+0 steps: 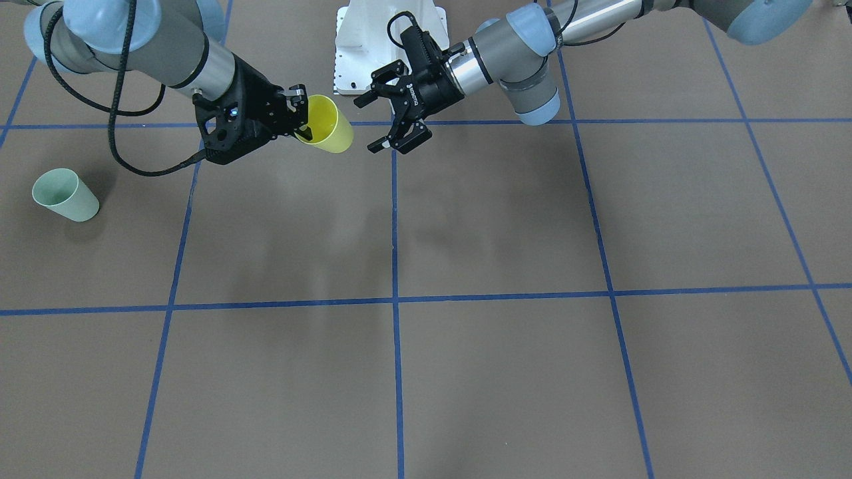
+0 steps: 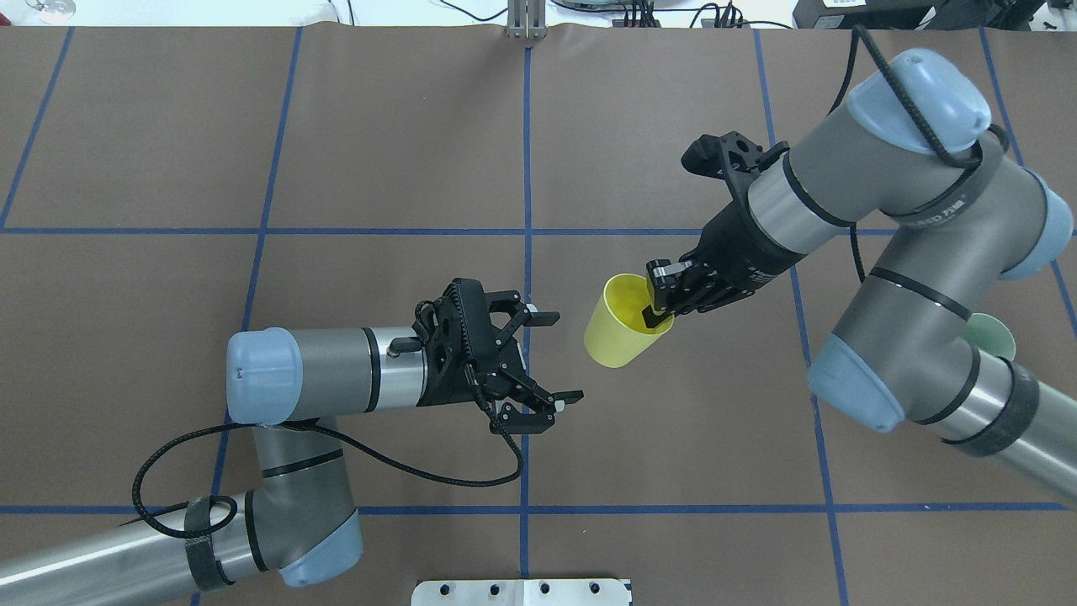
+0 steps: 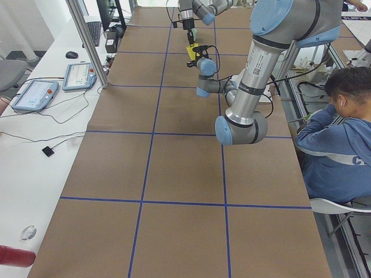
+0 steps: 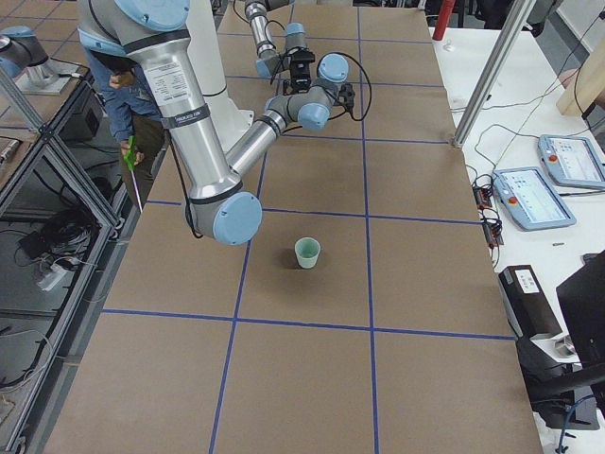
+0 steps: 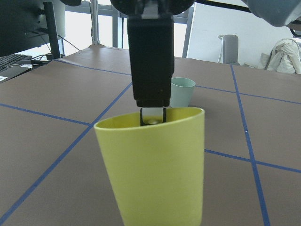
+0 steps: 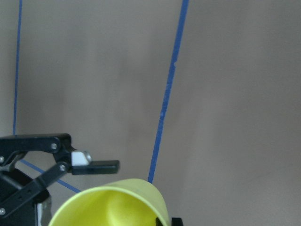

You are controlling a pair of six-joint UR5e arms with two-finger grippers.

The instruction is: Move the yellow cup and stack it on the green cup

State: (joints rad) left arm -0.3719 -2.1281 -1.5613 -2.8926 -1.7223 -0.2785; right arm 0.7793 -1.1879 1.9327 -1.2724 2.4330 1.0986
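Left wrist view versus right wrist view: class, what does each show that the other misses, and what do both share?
Left wrist only: the green cup, upright on the table behind the yellow cup. Right wrist only: a finger of the open left gripper. Both: the yellow cup and the blue-taped table.

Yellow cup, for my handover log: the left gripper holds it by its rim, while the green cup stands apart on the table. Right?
No: it is the right gripper that holds the yellow cup by its rim, as the overhead view shows; the left gripper is open and empty beside it. The green cup does stand apart on the table.
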